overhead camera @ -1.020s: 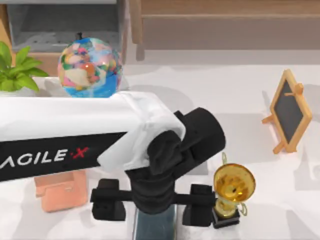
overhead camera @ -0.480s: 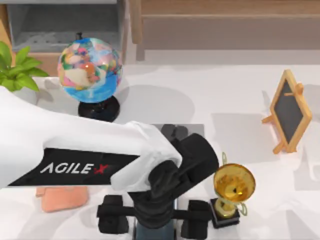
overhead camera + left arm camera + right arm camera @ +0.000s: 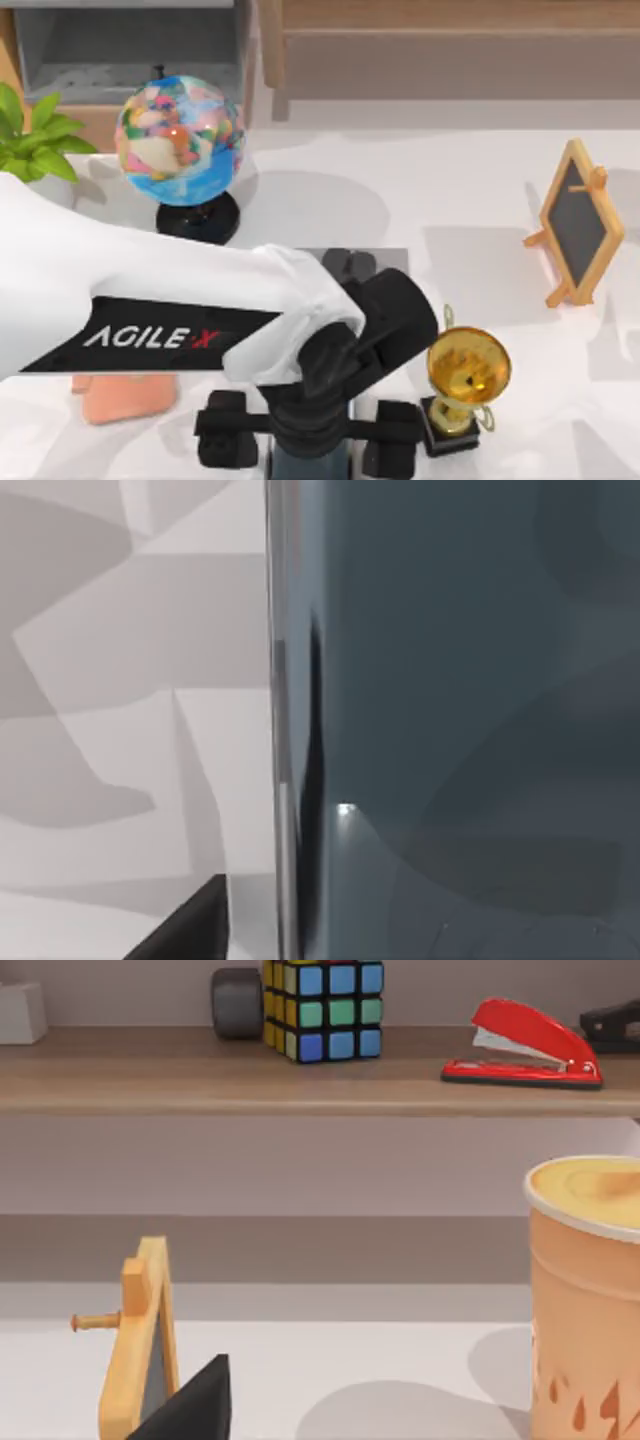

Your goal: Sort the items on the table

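Smartphone (image 3: 310, 462) at near edge of table (image 3: 470, 200), centre-left, slate-grey slab poking out from under left gripper (image 3: 311, 428). Fingers (image 3: 222, 430) spread wide either side of it, not clamped; looks like straddling the narrow width for a pinch across the long edges, probably because the slab lies flat and offers no other grab. Left wrist view confirms proximity: phone face close up, table beside it, one dark finger tip (image 3: 190, 930) clear of the edge. Contact not made, as far as can be judged; bottom of phone cut off by frame, so lie along its length uncertain. Trophy (image 3: 466, 378) just right of the gripper's right finger, tight clearance, hence likely the straight-down approach. Globe (image 3: 180, 135) far left, well apart. Small chalkboard easel (image 3: 580, 222) far right. Pink object (image 3: 125, 395) left of gripper, partly under arm. Mouse hidden, possibly beneath the arm. Right gripper (image 3: 190, 1405) parked off to the right, looking past the easel to a shelf; finger state cannot tell.
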